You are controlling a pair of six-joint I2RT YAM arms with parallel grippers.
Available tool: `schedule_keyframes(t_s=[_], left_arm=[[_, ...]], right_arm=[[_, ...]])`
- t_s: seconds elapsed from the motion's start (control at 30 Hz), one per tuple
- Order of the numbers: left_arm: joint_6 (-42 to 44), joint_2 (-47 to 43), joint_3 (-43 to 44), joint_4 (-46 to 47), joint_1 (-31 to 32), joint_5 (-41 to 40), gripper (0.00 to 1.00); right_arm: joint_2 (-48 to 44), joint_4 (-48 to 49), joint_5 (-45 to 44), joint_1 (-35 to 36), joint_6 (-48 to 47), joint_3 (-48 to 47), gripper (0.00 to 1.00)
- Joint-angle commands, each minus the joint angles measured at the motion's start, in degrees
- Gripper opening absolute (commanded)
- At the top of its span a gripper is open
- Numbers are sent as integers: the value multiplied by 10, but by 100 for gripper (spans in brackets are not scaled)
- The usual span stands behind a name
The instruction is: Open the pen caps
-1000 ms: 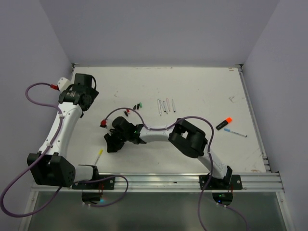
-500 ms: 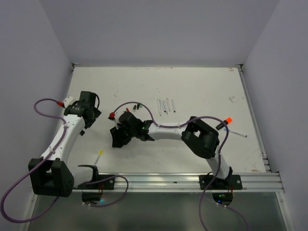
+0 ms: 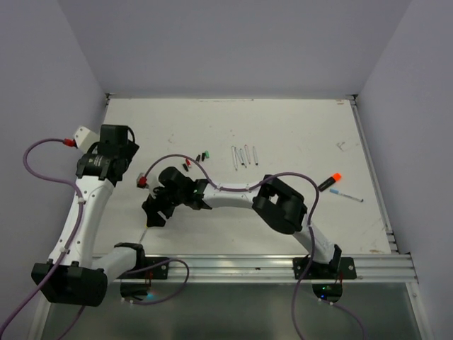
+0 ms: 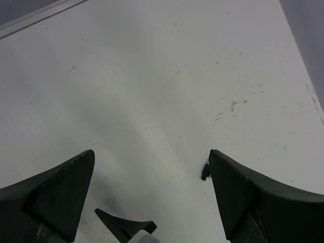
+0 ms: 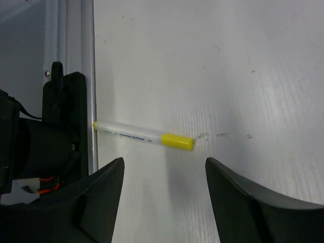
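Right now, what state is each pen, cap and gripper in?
left gripper, open, empty
right gripper, open, over the yellow pen
yellow pen, lying flat, capped
orange marker, lying flat, capped
white pen barrels, lying side by side, uncapped
loose caps, lying apart from the pens

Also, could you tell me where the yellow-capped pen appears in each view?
Right wrist: the yellow-capped pen lies crosswise at mid-picture, cap pointing right.
Top: lower left, its cap partly hidden under the right hand.
Left wrist: not in it.
Shared landmark: the left arm's base, which the pen's white end points at in the right wrist view.
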State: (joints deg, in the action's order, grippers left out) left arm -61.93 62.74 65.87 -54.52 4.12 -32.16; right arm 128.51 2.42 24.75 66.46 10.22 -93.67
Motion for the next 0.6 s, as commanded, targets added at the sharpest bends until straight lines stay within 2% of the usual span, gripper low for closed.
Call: schedule_keyframes(t_s=[0.0, 0.13, 0.3, 0.43, 0.57], left_arm=[[2, -13, 10, 18, -5, -10, 96], [17, -13, 8, 28, -5, 3, 96], [24, -15, 1, 36, -6, 5, 96], [29, -17, -11, 59, -5, 27, 96], [30, -13, -12, 64, -5, 37, 95]], right_arm=[[24, -25, 25, -5, -67, -52, 69], [69, -104, 47, -5, -129, -129, 70], [88, -180, 51, 0, -182, -159, 76], [91, -207, 49, 2, -231, -173, 82], [108, -239, 56, 4, -255, -205, 84]])
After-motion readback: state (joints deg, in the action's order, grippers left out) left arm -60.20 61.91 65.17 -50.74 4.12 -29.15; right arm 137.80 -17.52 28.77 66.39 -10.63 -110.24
